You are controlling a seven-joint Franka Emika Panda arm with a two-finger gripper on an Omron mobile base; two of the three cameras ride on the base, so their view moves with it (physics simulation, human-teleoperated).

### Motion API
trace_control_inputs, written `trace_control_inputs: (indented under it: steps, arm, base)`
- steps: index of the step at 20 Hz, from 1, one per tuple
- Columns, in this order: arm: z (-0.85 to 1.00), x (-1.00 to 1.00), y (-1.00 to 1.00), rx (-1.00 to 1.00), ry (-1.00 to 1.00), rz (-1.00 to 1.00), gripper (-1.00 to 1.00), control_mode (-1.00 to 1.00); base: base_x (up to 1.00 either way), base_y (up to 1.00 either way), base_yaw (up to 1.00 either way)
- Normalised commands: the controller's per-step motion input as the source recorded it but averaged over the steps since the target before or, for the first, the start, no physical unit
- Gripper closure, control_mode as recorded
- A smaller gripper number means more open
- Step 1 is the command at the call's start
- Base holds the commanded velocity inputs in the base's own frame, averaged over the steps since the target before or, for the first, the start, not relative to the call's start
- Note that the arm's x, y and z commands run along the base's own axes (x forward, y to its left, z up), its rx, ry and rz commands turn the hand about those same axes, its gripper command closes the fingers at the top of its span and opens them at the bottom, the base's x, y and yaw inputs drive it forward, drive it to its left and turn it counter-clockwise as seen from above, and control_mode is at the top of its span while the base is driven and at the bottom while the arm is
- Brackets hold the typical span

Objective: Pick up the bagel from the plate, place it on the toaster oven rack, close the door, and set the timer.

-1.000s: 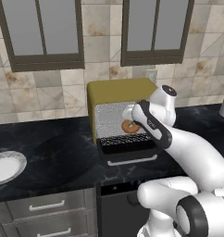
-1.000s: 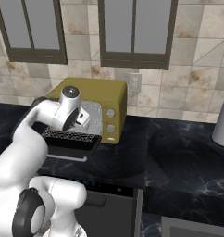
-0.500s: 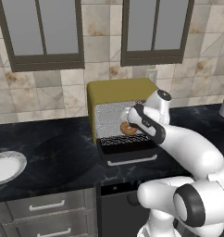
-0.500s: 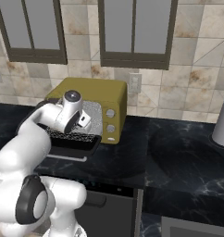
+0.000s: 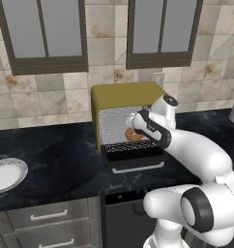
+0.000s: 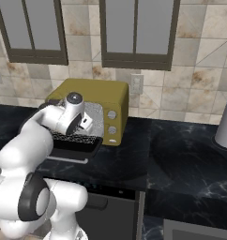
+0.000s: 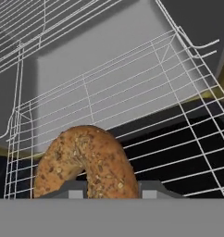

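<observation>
My gripper [image 5: 134, 130] reaches into the open olive-yellow toaster oven [image 5: 124, 95] and is shut on the bagel [image 5: 134, 135], a golden-brown seeded ring. In the hand view the bagel [image 7: 88, 165] sits between the two dark fingertips [image 7: 75, 189], just above the toaster oven rack [image 7: 132, 109], a silvery wire grid across the cavity. I cannot tell whether the bagel touches the wires. The door [image 5: 133, 158] lies folded down flat in front, silver handle toward me. The white plate [image 5: 7, 174] with a speckled rim rests bare on the counter at far left.
The oven's pale knobs [image 6: 111, 115] run down its right front. A grey canister [image 6: 225, 123] stands at the far right of the black counter [image 6: 181, 154]. Grey-paned wall cabinets [image 5: 44, 34] hang above, and drawers [image 5: 49, 215] sit below the counter.
The arm has barely moved, keeping the bagel in about the same place in the oven over the rack. The jaws have stayed shut on it.
</observation>
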Motion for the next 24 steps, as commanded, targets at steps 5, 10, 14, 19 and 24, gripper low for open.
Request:
trace_control_inputs:
  steps: [5,10,14,19,24]
  arm:
    - [-0.26,0.15,-0.03,0.0,0.0,0.0,1.0,-1.0]
    - [-0.27,0.13,-0.07,0.0,0.0,0.0,1.0,-1.0]
    - [-0.21,0.15,-0.03,0.0,0.0,0.0,1.0,-1.0]
    - [-0.19,0.1,-0.02,0.0,0.0,0.0,1.0,-1.0]
    - [-0.07,0.0,-0.08,0.0,0.0,0.0,-1.0,-1.0]
  base:
    - [0.0,0.0,0.0]
    - [0.0,0.0,0.0]
    - [0.0,0.0,0.0]
    - [0.0,0.0,0.0]
    - [0.0,0.0,0.0]
